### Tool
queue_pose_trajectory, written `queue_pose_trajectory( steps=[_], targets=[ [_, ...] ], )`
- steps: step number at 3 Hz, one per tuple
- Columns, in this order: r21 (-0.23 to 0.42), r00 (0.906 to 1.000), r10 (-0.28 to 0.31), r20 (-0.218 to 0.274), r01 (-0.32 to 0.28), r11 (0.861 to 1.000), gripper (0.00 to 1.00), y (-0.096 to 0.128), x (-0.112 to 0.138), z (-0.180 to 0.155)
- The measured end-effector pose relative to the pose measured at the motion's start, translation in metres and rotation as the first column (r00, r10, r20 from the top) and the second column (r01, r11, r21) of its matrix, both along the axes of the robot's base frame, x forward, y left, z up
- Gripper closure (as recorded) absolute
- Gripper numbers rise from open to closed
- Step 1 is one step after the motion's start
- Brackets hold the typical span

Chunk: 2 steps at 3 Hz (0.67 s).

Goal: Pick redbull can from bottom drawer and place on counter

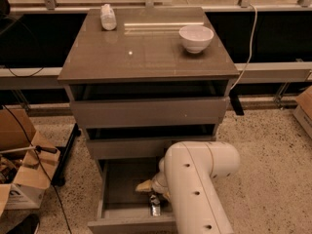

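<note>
While bowl (196, 37) sits on glossy surface (146, 57) above speckled floor (263, 130), can (155, 206) in drawer (119, 184), long axis vertical in view, hand (146, 186) just beside, grip unclear

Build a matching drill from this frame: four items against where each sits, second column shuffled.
Items:
1. redbull can
2. white bowl
3. white bottle
4. gripper

Places:
A. counter, back left
B. down in the open bottom drawer, just behind the can
C. counter, back right
D. on the drawer floor, near its front wall

Pairs: 1-D, 2-C, 3-A, 4-B
</note>
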State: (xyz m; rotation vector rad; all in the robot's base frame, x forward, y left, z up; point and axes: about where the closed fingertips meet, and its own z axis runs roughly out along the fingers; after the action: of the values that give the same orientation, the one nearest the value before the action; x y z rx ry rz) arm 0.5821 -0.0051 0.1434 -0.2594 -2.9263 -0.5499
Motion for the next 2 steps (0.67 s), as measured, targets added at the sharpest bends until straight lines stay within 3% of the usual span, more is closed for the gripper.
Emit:
queue_pose_trajectory(
  steps=[1,2],
  targets=[
    [-0.015,0.9977,-0.04,-0.054,0.039,0.999,0.19,-0.0044,-0.0092,-0.0151],
    [-0.015,0.9943,-0.073,-0.078,0.072,0.997,0.42,-0.0072,-0.0145,-0.0151]
  ],
)
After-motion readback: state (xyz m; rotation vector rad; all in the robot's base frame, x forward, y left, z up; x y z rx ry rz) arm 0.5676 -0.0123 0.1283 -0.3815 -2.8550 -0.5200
